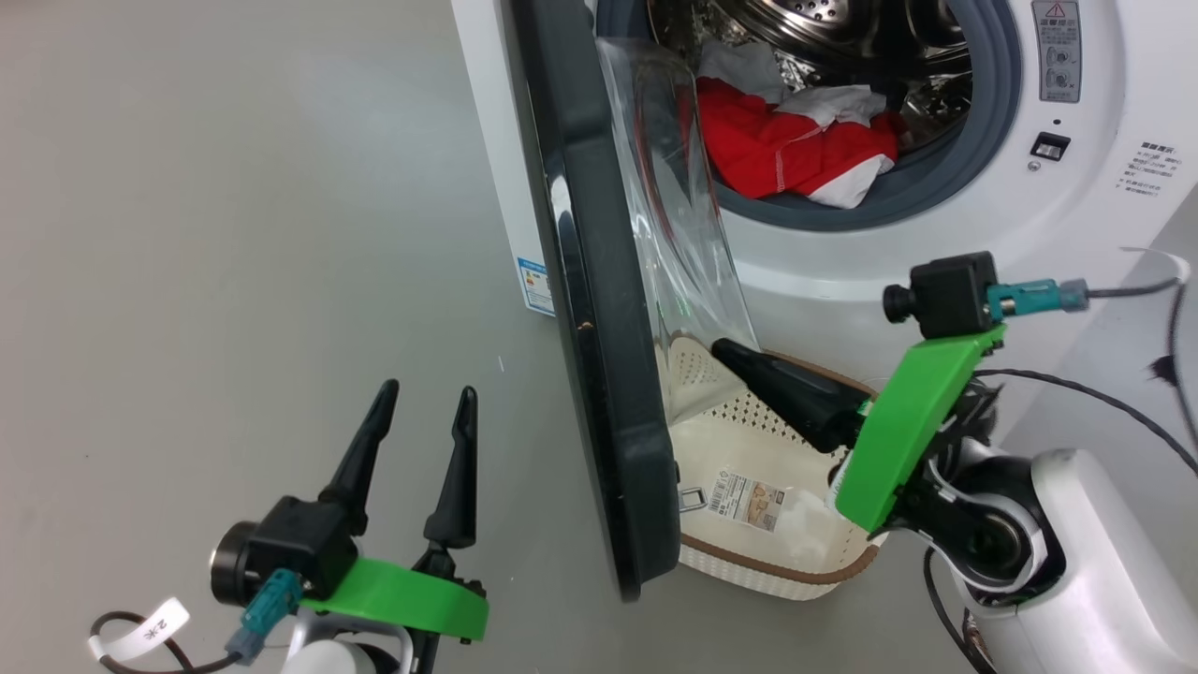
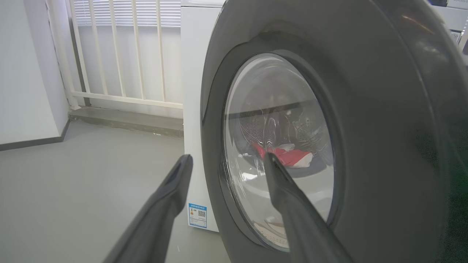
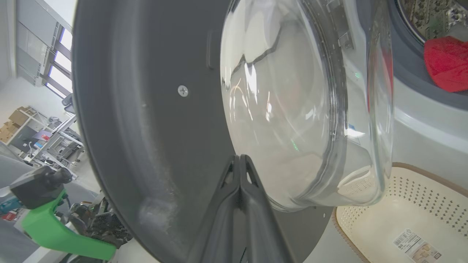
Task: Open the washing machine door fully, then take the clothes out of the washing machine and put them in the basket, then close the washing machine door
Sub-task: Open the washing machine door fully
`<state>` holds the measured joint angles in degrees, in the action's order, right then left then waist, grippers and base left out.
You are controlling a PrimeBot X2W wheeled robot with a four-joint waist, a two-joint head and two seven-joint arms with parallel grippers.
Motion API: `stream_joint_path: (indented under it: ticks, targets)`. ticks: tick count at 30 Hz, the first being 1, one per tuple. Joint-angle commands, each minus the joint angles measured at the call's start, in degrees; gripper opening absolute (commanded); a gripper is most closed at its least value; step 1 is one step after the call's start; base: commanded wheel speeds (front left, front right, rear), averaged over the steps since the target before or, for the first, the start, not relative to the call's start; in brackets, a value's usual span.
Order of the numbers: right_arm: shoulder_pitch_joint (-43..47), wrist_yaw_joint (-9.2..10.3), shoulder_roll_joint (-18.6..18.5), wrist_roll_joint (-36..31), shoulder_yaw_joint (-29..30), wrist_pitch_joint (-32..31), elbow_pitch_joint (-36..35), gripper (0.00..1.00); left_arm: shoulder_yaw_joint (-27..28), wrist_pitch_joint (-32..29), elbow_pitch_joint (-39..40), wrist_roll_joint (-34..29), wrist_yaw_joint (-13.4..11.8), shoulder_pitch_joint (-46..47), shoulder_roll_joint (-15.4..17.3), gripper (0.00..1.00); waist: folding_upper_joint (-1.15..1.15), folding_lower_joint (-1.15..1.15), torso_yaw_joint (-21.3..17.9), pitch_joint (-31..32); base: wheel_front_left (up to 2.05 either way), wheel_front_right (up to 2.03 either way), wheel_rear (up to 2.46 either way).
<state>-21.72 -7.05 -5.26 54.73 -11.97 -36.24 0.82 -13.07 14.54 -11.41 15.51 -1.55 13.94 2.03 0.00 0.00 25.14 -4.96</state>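
The washing machine door (image 1: 580, 309) stands about half open, edge-on to the head view, its glass bowl (image 1: 674, 215) bulging toward the washing machine (image 1: 1029, 234). Red and white clothes (image 1: 796, 150) lie in the drum mouth. The cream basket (image 1: 777, 562) sits on the floor below, partly behind the door. My right gripper (image 1: 723, 349) is shut and holds nothing. Its tip (image 3: 239, 157) rests at the door's inner face (image 3: 146, 109), by the bowl's lower edge. My left gripper (image 1: 428, 388) is open and holds nothing. It stands left of the door, facing its outer side (image 2: 384, 128).
Bare grey floor (image 1: 234, 234) spreads to the left of the door. A white railing (image 2: 120, 54) and a wall stand behind the machine's side. Cables (image 1: 1123, 402) hang by my right forearm. The basket (image 3: 402, 204) has a paper label on its bottom.
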Motion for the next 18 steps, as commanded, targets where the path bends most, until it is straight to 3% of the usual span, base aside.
stream_joint_path:
  ticks: [1, 4, 7, 15, 18]
  targets:
    - [0.37, -0.44, -0.05, -2.95, -1.11, 2.19, -3.05, 0.83, 2.09, 0.46, 2.01, 0.38, -0.27, 0.11, 0.85, 1.00, 0.00, 0.00, -0.10, -0.23, 0.00, 0.00, 0.00]
    - [1.67, -0.44, -1.29, -8.34, -1.87, 6.58, -4.99, 0.95, 2.02, 0.46, 2.70, 0.41, -0.51, -0.20, 0.85, 1.00, 0.00, 0.00, -0.27, -0.47, 0.00, 0.00, 0.00]
    - [2.94, -0.44, -2.55, -14.55, -2.46, 12.28, -6.22, 1.00, 1.85, 0.46, 3.40, 0.28, -0.77, -0.62, 0.85, 1.00, 0.00, 0.00, -0.48, -0.42, 0.00, 0.00, 0.00]
    - [7.35, -0.44, -2.59, -31.83, -1.05, 27.95, -5.45, 1.00, 2.28, 0.46, 5.67, -0.38, -1.26, -2.29, 0.85, 1.00, 0.00, 0.00, -1.27, -0.18, 0.00, 0.00, 0.00]
    - [8.48, -0.44, -1.96, -34.93, -0.12, 30.91, -4.80, 1.00, 2.31, 0.46, 6.26, -0.62, -1.38, -2.72, 0.85, 1.00, 0.00, 0.00, -1.36, -0.16, 0.00, 0.00, 0.00]
